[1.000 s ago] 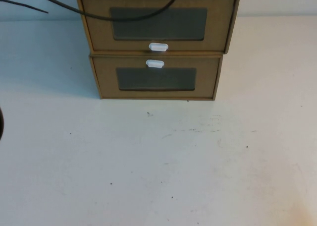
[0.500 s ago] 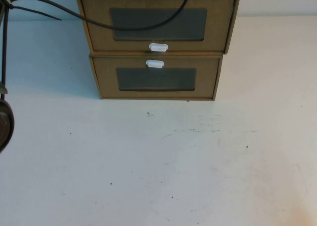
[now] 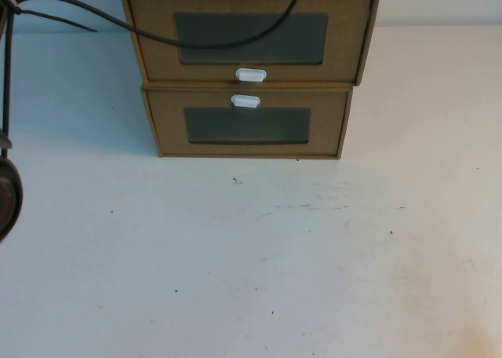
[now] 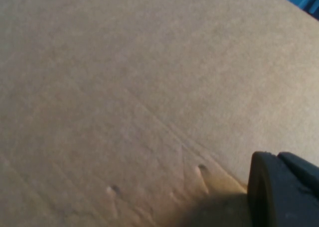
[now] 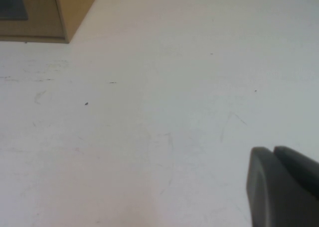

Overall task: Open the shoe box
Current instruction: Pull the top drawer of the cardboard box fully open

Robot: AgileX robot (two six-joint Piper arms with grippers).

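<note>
The upper box (image 3: pixel 349 36) may get shoved.
Left gripper (image 4: pixel 279 187) hangs close over it, its state I cannot tell; right gripper (image 5: pixel 279 184), fingers closed, over tabletop (image 5: pixel 149 137); cable (image 3: pixel 196 45) may snag.

We see no words, numbers, labels or signs that we can read. The top shoe box (image 3: pixel 249 36) and the bottom shoe box (image 3: pixel 247 126), stacked at 12 o'clock on the table (image 3: pixel 251 279), show only brown card, a dark grey panel and a white tab each.

Upper shoe box (image 3: pixel 251 36) on lower shoe box (image 3: pixel 247 126), far middle of table (image 3: pixel 251 279); left gripper (image 4: pixel 281 194) close to cardboard (image 4: pixel 124 87), right gripper (image 5: pixel 279 187) over table.
</note>
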